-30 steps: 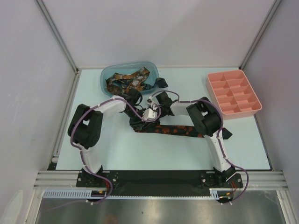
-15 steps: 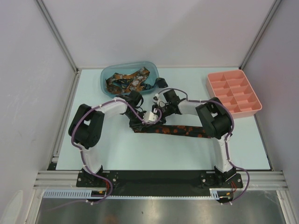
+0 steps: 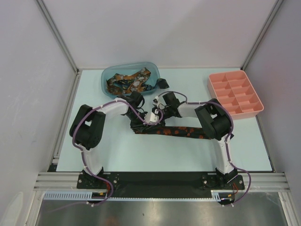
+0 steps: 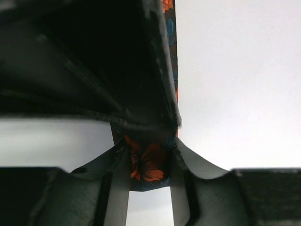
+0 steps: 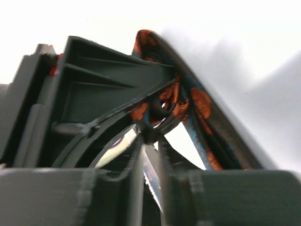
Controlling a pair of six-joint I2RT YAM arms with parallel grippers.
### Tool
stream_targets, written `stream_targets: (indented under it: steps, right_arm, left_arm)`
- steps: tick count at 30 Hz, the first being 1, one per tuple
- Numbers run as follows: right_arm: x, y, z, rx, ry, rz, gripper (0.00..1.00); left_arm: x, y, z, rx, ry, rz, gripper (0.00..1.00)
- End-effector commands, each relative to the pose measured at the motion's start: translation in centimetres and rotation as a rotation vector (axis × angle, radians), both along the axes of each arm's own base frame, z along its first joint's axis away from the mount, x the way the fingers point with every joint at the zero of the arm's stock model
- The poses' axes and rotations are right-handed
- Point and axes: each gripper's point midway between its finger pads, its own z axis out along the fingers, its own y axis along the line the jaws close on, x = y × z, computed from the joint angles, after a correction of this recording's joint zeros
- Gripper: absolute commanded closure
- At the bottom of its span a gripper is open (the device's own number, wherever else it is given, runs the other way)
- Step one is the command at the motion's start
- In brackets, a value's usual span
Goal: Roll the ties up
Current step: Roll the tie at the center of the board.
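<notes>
Firstly, at the left we find the left arm [image 3: 87, 128] folded at the elbow, its forearm reaching toward the middle of the pale table [image 3: 117, 153]. Behind it, at the far edge, stands a blue-grey bin [image 3: 104, 77] holding a heap of ties [image 3: 128, 81], dark with orange and tan blotches. One dark end hangs over the bin's right rim.

At the table's middle we record the left gripper [image 4: 148, 157] clenched on the tie [image 3: 183, 132]. In its wrist view a stretch of dark fabric with an orange flower fills the gap between both fingers [image 4: 115, 188]. The strip runs on beyond a large, dark, blurred shape close to the lens. From above, this tie lies flat on the table, running from a dark bunched end under the two grippers out to the right, to near the elbow of the right arm [image 3: 214, 121].

The right gripper [image 5: 150, 139] meets the left one over that bunched end. Its fingers [image 5: 134, 165] stand close, with a narrow slit between them. A fold of the tie sits right at their tips, beside the left gripper's grey body. We cannot tell whether that fold is pinched or merely touched.

At the far right, well apart from the tie, a pink tray [image 3: 240, 113] with divided compartments rests on the table.
</notes>
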Motion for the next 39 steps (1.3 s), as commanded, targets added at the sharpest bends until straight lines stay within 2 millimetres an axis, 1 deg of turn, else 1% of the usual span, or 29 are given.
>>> stream_targets:
  steps: [1, 2, 3, 4, 6, 7, 9, 14, 16, 18, 20, 21, 23, 24, 26, 28, 30, 31, 32, 34, 35, 37, 39]
  right_arm:
    - [1.0, 0.1, -1.0, -0.026, -0.023, -0.017, 0.94]
    - [0.6, -0.2, -1.4, -0.039, -0.018, -0.010, 0.99]
    - [0.6, -0.7, -1.8, -0.054, -0.015, -0.015, 1.00]
    - [0.5, -1.0, -2.0, -0.068, -0.017, -0.016, 1.00]
    - [0.3, -2.0, -2.9, -0.111, -0.032, -0.001, 1.00]
    - [0.3, -2.3, -3.3, -0.131, -0.048, 0.005, 1.00]
    - [0.0, -3.0, -4.0, -0.165, -0.047, 0.019, 1.00]
    - [0.1, -3.4, -5.0, -0.206, -0.060, 0.032, 1.00]
    - [0.3, -3.6, -5.2, -0.216, -0.065, 0.031, 1.00]
    - [0.2, -3.6, -5.5, -0.223, -0.061, 0.036, 1.00]
    - [0.2, -3.6, -5.8, -0.229, -0.059, 0.042, 1.00]
    - [0.2, -3.6, -5.8, -0.231, -0.058, 0.043, 1.00]
    - [0.2, -3.4, -5.9, -0.233, -0.065, 0.052, 1.00]
    - [0.2, -3.3, -5.9, -0.232, -0.063, 0.054, 1.00]
    - [0.2, -3.0, -5.9, -0.230, -0.064, 0.060, 1.00]
    - [0.2, -2.8, -5.9, -0.227, -0.064, 0.064, 1.00]
    - [0.2, -2.6, -5.8, -0.224, -0.066, 0.066, 1.00]
    - [0.1, -2.5, -5.9, -0.222, -0.068, 0.071, 1.00]
    - [0.1, -2.4, -5.8, -0.218, -0.067, 0.072, 1.00]
    - [0.0, -2.3, -5.7, -0.216, -0.069, 0.075, 1.00]
    - [0.1, -2.3, -5.7, -0.212, -0.067, 0.074, 1.00]
    - [0.0, -2.3, -5.6, -0.209, -0.068, 0.073, 1.00]
    - [0.0, -2.1, -5.1, -0.188, -0.074, 0.076, 1.00]
  left_arm:
    - [-0.8, 0.4, -1.4, 0.039, 0.035, -0.009, 0.56]
    - [-0.7, 0.4, -1.2, 0.030, 0.031, -0.006, 0.53]
    - [-0.6, 0.3, -0.9, 0.020, 0.029, -0.006, 0.49]
    - [-0.4, 0.4, -0.7, 0.008, 0.029, 0.005, 0.39]
    - [0.1, -0.1, 0.6, -0.056, 0.015, 0.026, 0.32]
    - [0.6, 0.2, 1.0, -0.072, 0.007, 0.044, 0.26]
    - [1.0, 0.0, 1.4, -0.099, -0.003, 0.063, 0.23]
    - [1.2, -0.4, 1.3, -0.118, -0.003, 0.079, 0.20]
    - [1.4, -0.7, 1.0, -0.117, -0.002, 0.085, 0.20]
    - [1.6, -1.0, 1.3, -0.122, -0.008, 0.078, 0.23]
    - [1.7, -1.6, 2.0, -0.152, -0.014, 0.064, 0.26]
    - [1.6, -2.0, 2.2, -0.160, -0.018, 0.055, 0.32]
    - [1.6, -2.6, 3.1, -0.180, -0.022, 0.050, 0.39]
    - [1.3, -3.1, 3.4, -0.189, -0.018, 0.035, 0.45]
    - [0.9, -4.2, 4.3, -0.210, -0.018, 0.012, 0.50]
    - [0.7, -5.1, 4.7, -0.221, -0.014, 0.002, 0.52]
    - [0.2, -5.9, 4.6, -0.221, -0.001, -0.013, 0.53]
    - [0.4, -6.4, 4.7, -0.227, -0.004, -0.018, 0.53]
    - [0.0, -6.9, 4.2, -0.220, 0.013, -0.028, 0.53]
    - [0.1, -7.6, 4.0, -0.218, 0.018, -0.029, 0.53]
    - [-0.2, -7.9, 3.4, -0.198, 0.030, -0.035, 0.54]
    - [-0.2, -8.2, 3.0, -0.170, 0.031, -0.040, 0.54]
    - [-0.4, -8.3, 2.2, -0.139, 0.042, -0.047, 0.56]
